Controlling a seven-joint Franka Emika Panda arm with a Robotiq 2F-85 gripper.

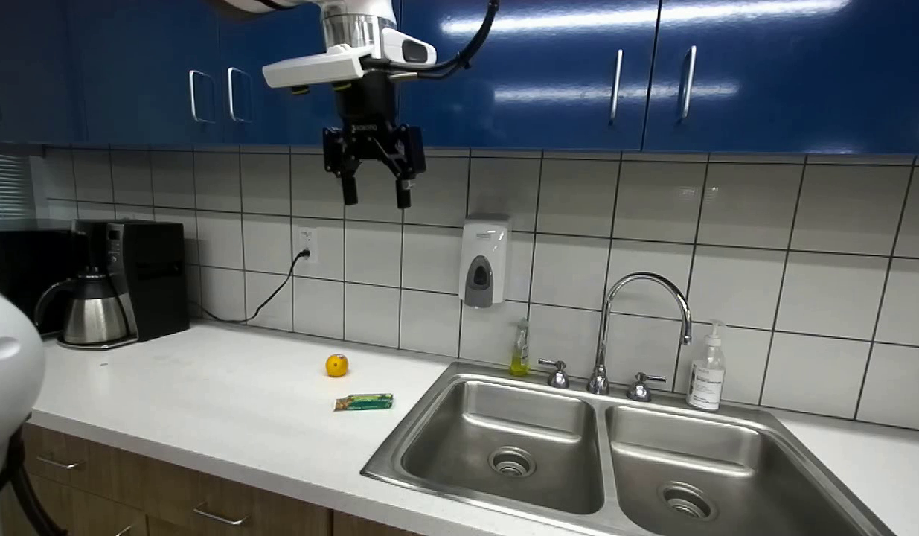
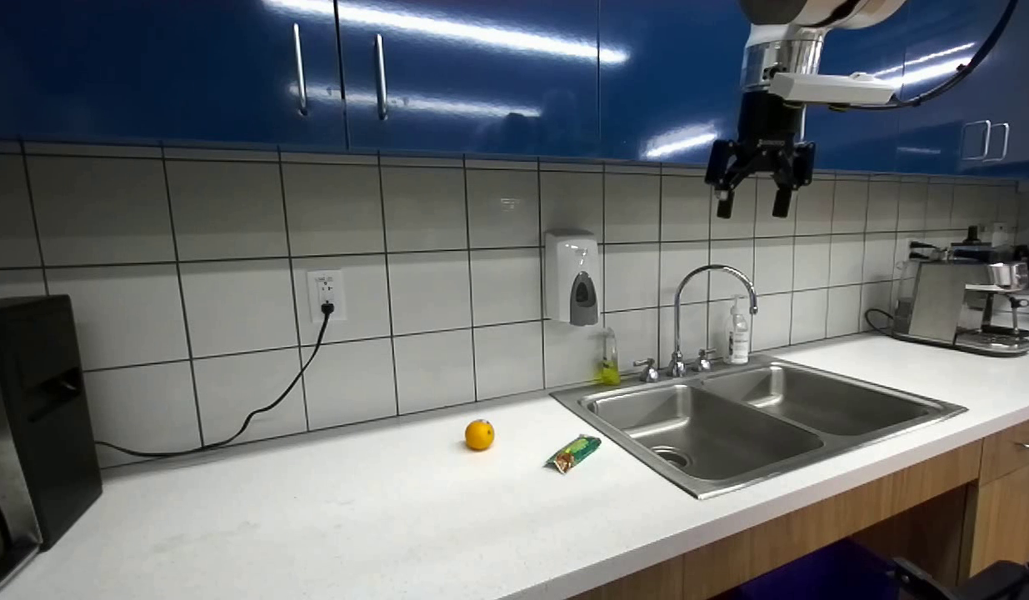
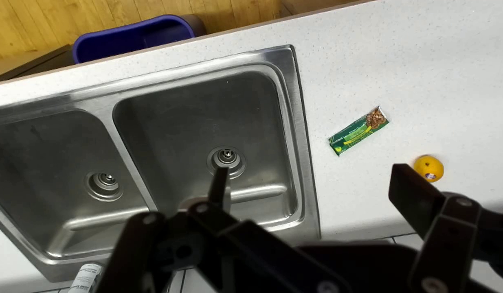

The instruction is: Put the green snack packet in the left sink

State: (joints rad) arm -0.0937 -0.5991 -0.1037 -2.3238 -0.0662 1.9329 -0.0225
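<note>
Blue cabinets (image 1: 533, 59) run along the top of both exterior views, above a wall of pale tiles (image 1: 433, 257). The white counter (image 1: 206, 387) reaches into all three views, while only the wrist view takes in the wooden floor (image 3: 243, 12) beyond its edge. Set into the counter is a steel double sink (image 1: 609, 461). Its left sink (image 1: 459, 458) lies on the left of the pair in both exterior views but is the right-hand basin in the wrist view, where both drains (image 3: 227, 155) are visible.

The robot arm (image 1: 355, 33) hangs in front of the cabinets. A black coffee maker (image 1: 158, 275) with a steel carafe (image 1: 94, 320) stands in both exterior views; a silver coffee machine (image 2: 947, 304) appears in an exterior view alone. The wrist view looks into a purple bin (image 3: 153, 38); the purple patch under the counter in an exterior view is probably the same bin, though cropped.

The gripper (image 1: 376, 195) points down well above the counter, its two fingers (image 1: 403, 195) spread wide and holding nothing.

The green snack packet (image 3: 359, 131) lies flat on the counter near the left sink, not touching its rim; the wrist view shows its printing best. Near it, farther from the sink, sits an orange fruit (image 3: 429, 168), whose small sticker (image 3: 431, 176) shows in the wrist view.
</note>
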